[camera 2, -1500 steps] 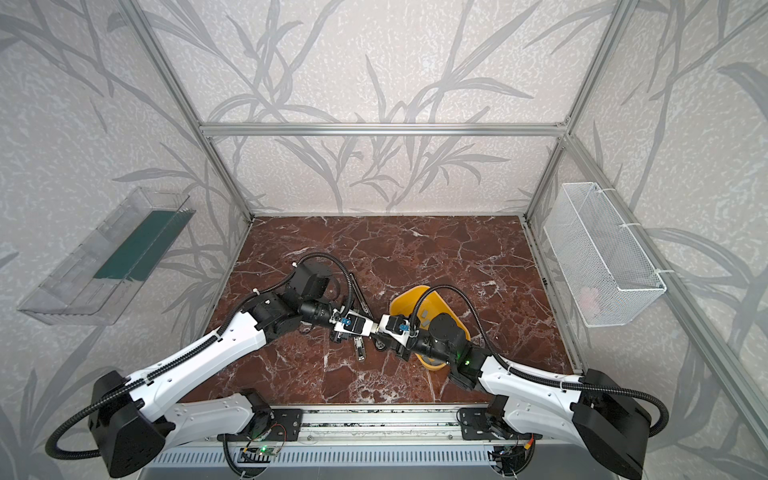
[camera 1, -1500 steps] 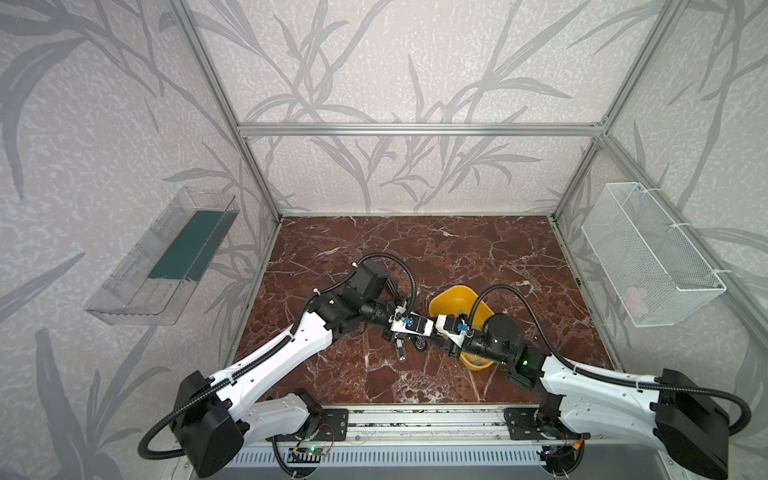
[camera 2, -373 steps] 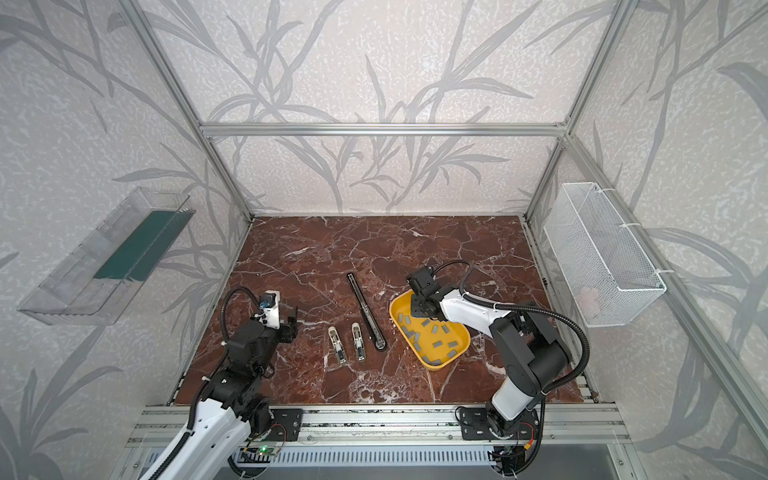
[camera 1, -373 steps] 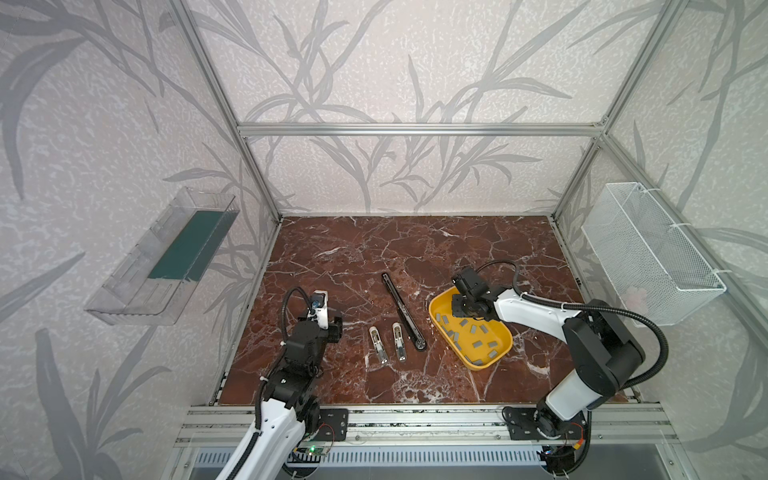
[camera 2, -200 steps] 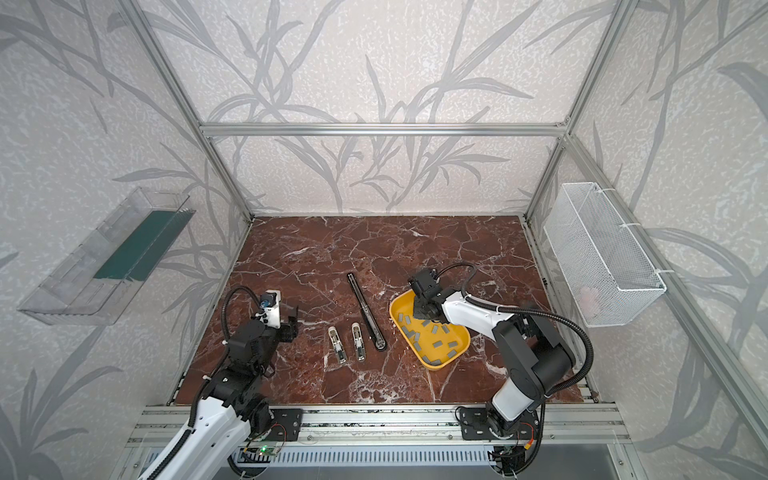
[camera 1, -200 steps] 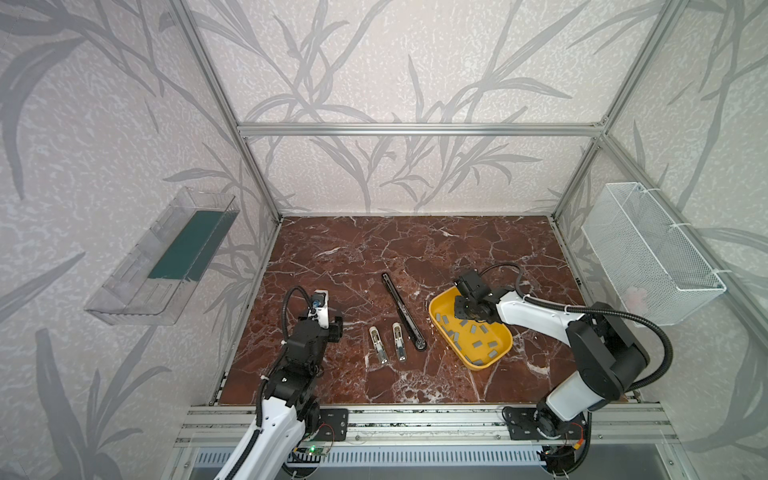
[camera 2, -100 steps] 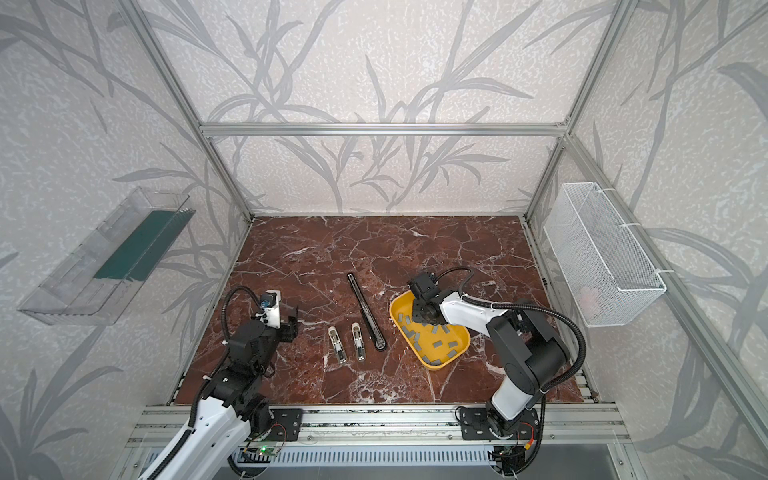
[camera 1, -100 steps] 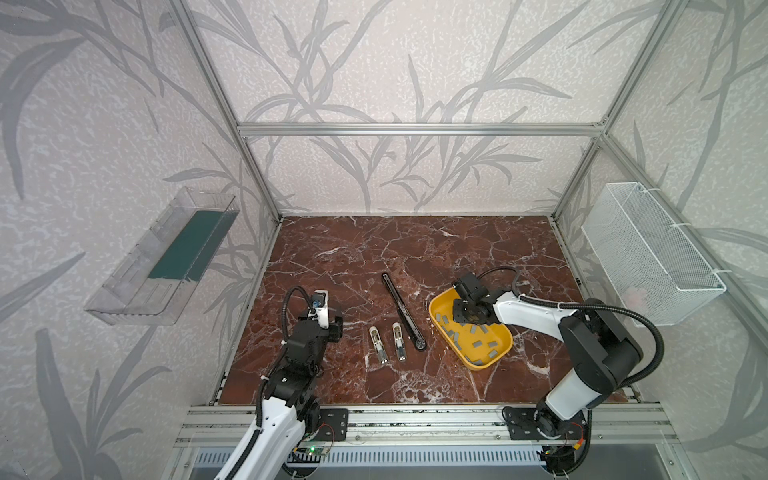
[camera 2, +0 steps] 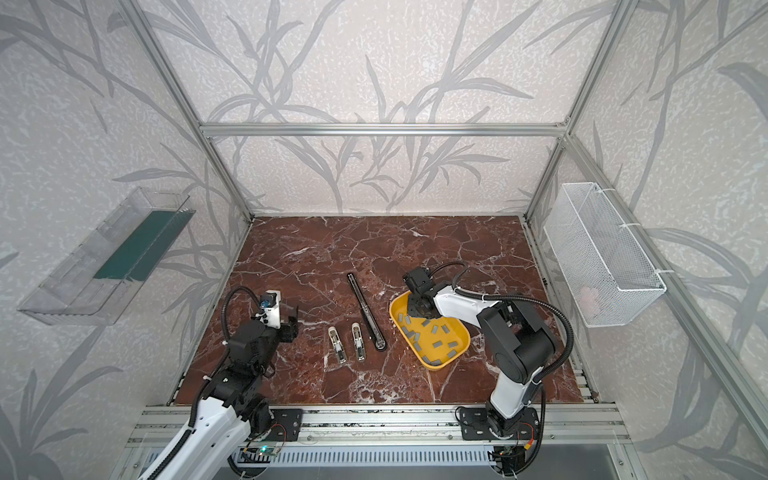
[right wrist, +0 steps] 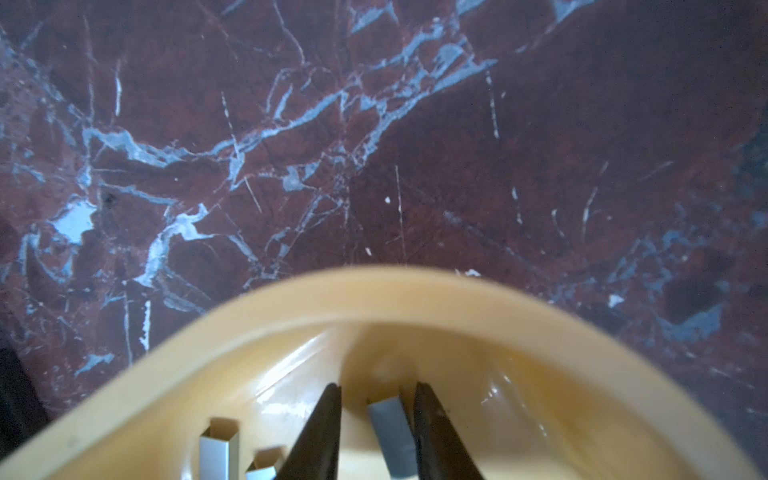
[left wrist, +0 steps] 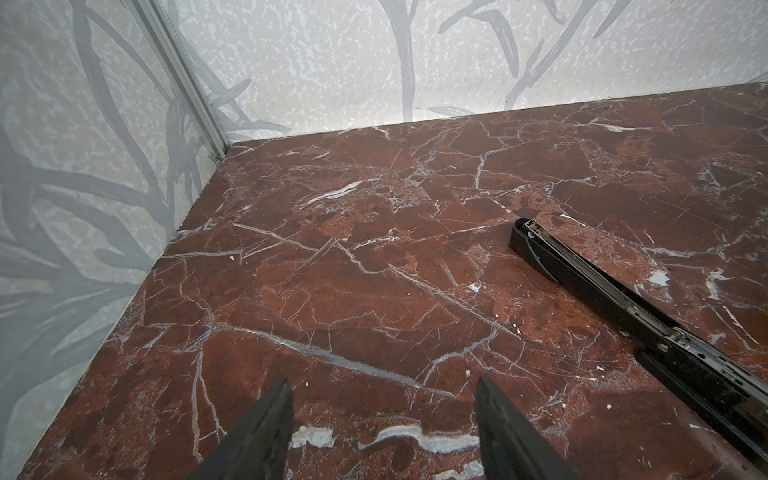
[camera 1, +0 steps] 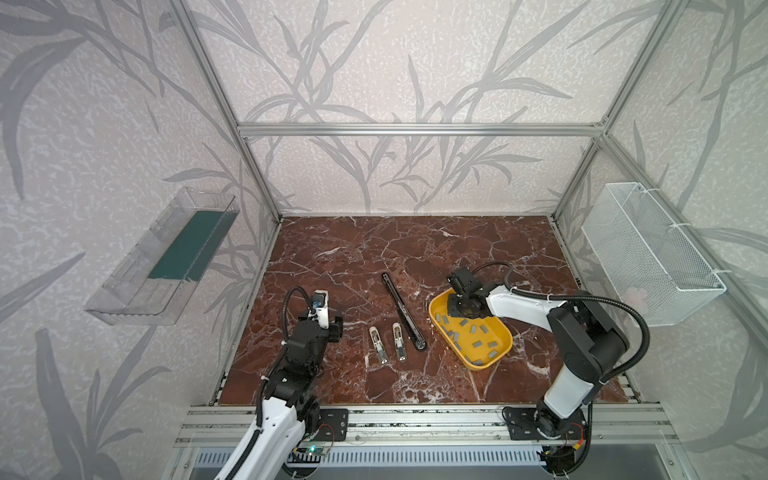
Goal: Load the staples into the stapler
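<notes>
Left pincer [left wrist: 380, 384]: released, fingers wide, nothing between them, hovering over the near-left of the marble table [camera 1: 374, 257]. Right pincer [right wrist: 376, 388]: inside the far corner of the yellow tray [camera 1: 498, 334], fingers narrowly parted astride a grey staple strip [right wrist: 392, 436], which touches one finger only, so not clamped. The stapler [camera 1: 402, 309] lies opened flat mid-table, just left of the tray, untouched.

Yellow tray [camera 1: 473, 364], grey staples [right wrist: 392, 436], black stapler [camera 1: 402, 309], white-veined red-brown marble table [camera 1: 374, 249].
</notes>
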